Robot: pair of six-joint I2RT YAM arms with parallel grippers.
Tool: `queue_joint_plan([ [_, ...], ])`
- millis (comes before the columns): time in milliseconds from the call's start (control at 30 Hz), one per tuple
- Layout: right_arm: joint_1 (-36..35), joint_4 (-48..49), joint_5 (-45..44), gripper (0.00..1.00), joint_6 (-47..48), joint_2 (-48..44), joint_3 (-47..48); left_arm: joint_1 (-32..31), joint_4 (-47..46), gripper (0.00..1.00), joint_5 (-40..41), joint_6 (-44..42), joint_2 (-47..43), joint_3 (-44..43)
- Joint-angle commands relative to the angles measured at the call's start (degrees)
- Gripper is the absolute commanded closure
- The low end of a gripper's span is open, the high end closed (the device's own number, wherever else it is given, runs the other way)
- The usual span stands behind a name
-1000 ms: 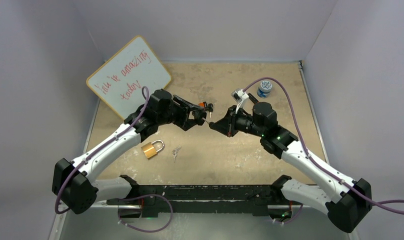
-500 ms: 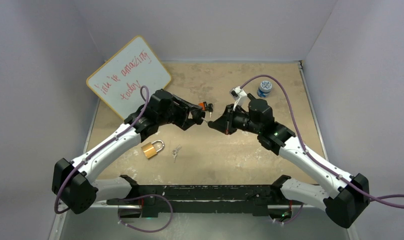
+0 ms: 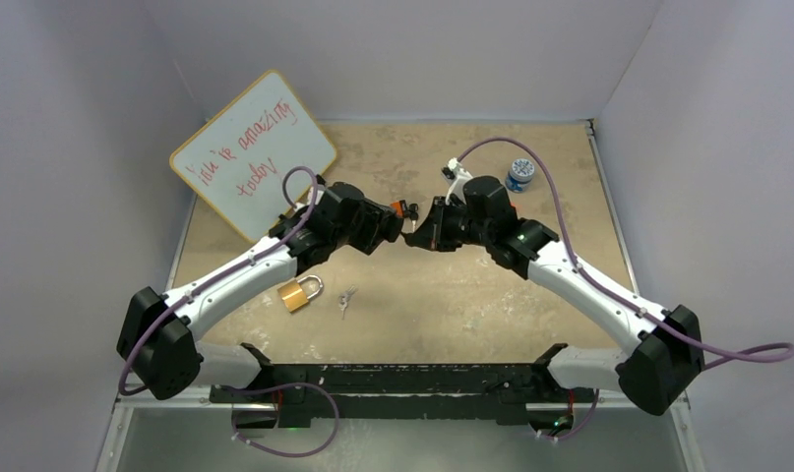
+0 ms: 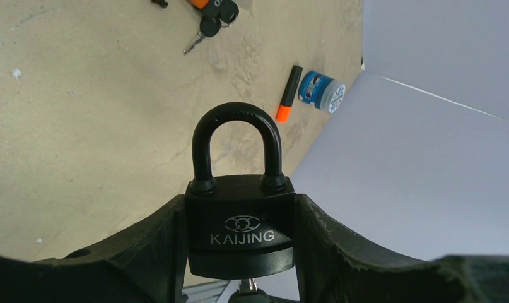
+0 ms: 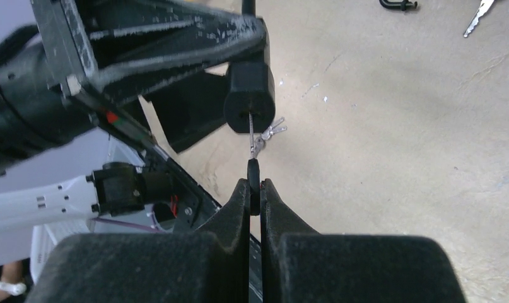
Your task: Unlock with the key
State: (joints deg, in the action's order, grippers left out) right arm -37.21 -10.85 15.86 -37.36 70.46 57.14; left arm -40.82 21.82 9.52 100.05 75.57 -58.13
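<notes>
Lower left of the overhead view: a brass padlock (image 3: 298, 293) lies untouched on the table (image 3: 471, 305).

Centre-left: the left gripper (image 3: 391, 220), jaws half-spread, is clamped on the body of the black padlock (image 4: 240, 230), held clear of the table. The shackle looks seated.

Centre-right: the right gripper (image 5: 254, 184) is pinched almost shut on the head of the key (image 5: 254, 172). The blade reaches into the lock's underside; depth unclear.

Step, by my reading: key inserted, not yet turned. Next calls for a wrist roll about the blade while the left arm braces.

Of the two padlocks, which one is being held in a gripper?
The black padlock, clamped between the fingers of the left gripper. The brass padlock lies loose on the table, untouched.
</notes>
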Motion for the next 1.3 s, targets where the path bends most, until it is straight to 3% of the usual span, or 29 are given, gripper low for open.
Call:
queue_joint_plan([
  [0,0.4,1.9,-4.0,1.00,-5.1,2.8,4.6,-2.2,-9.4,1.00,-2.7,2.3,-0.8,-3.6],
  [233,0.4,-2.7,-5.3,1.00,-6.6,8.4,10.6,-2.2,-11.0,1.00,-3.7,3.4,-0.7,-2.1],
  [467,0.7,0.2,-0.8,1.00,-10.1,10.1,8.6,-2.1,-15.1,1.00,-5.3,1.3,-0.6,-1.2],
  [733,7.0,10.5,11.3,1.00,-24.9,8.7,3.5,-2.1,-36.1,1.00,-7.8,0.4,-2.0,6.7],
  [1033,11.3,19.6,18.8,1.00,-46.5,3.1,-3.0,-2.1,-51.5,1.00,-4.2,-6.7,-5.6,11.4],
  [1133,11.5,19.1,18.7,1.00,-45.2,2.7,-2.1,-2.1,-51.9,1.00,-3.1,-9.2,-6.3,11.3],
  [1167,11.5,16.2,17.9,0.95,-42.0,2.7,-0.6,-2.1,-50.9,1.00,-3.0,-11.0,-6.4,10.7],
  [1267,11.5,5.1,13.2,0.62,-30.2,1.1,3.1,-1.7,-44.2,1.00,-1.5,-17.3,-6.8,8.3],
])
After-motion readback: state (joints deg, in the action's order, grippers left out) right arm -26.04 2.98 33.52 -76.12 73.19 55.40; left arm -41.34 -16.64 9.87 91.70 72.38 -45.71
